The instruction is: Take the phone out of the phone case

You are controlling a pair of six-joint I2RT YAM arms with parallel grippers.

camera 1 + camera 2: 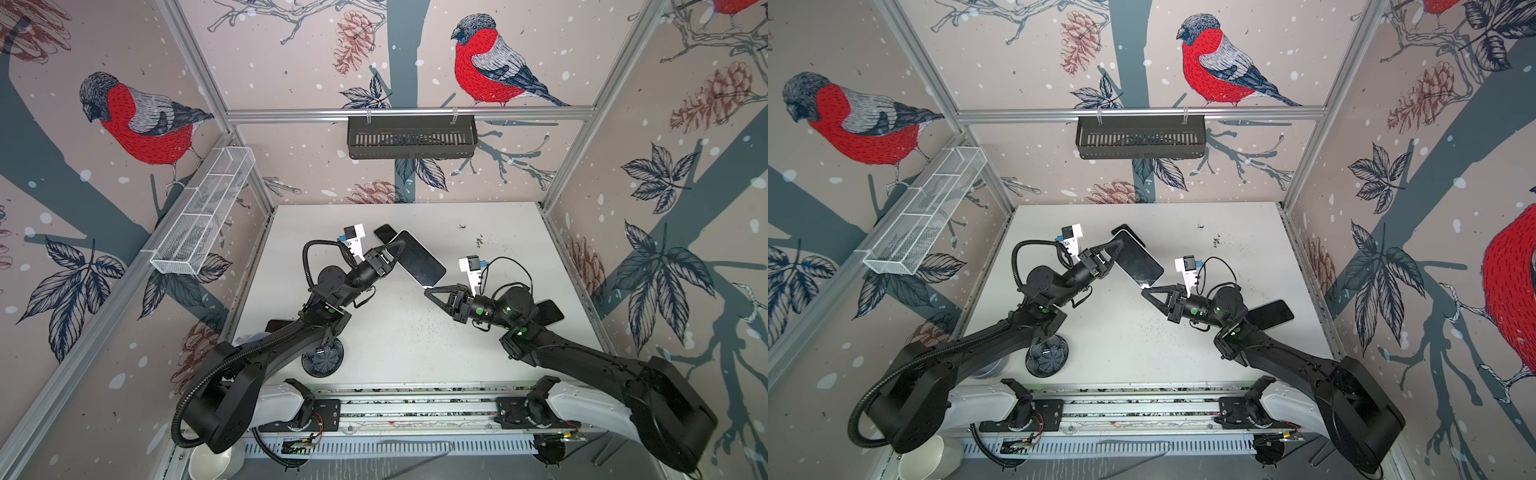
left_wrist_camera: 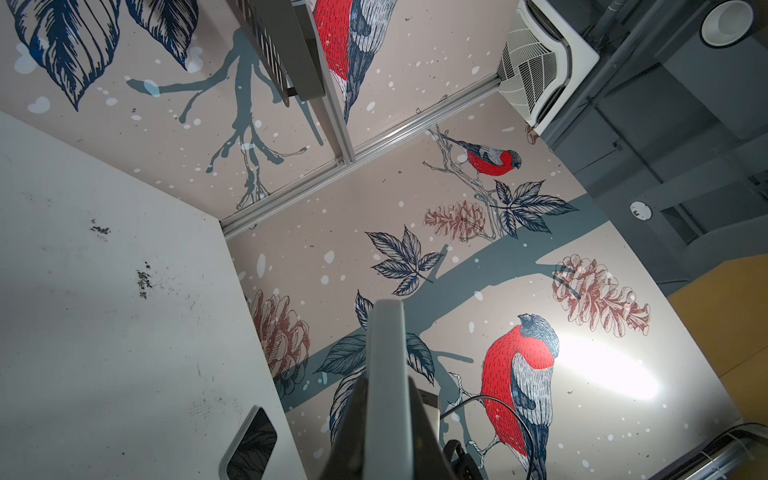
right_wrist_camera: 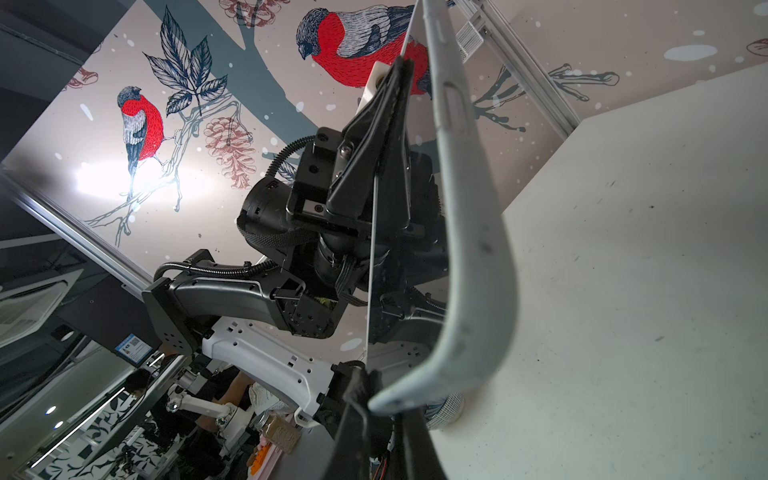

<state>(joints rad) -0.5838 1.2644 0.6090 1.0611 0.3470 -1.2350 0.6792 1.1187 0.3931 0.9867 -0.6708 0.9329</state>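
- The phone (image 1: pixel 419 259): a dark glass slab in a pale grey phone case (image 3: pixel 473 249), held tilted above the counter (image 1: pixel 415 353), between the two arms.
- The left claw (image 1: pixel 397 248): closed on the far end of the phone, case included.
- The right claw (image 1: pixel 428 291): closed on the near corner of the phone case, which curls away from the glass.
- Handling, as judged: the phone is stiff, smooth and breakable if dropped, and the phone case is soft and stretchy. Clamp the flat faces and pull at a peeled corner.

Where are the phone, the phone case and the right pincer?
phone (image 1: pixel 417 257): in a top view, middle of its dark screen.
phone case (image 3: pixel 469 232): right wrist view, its grey side edge.
right pincer (image 1: pixel 427 290): in a top view, between its fingertips.
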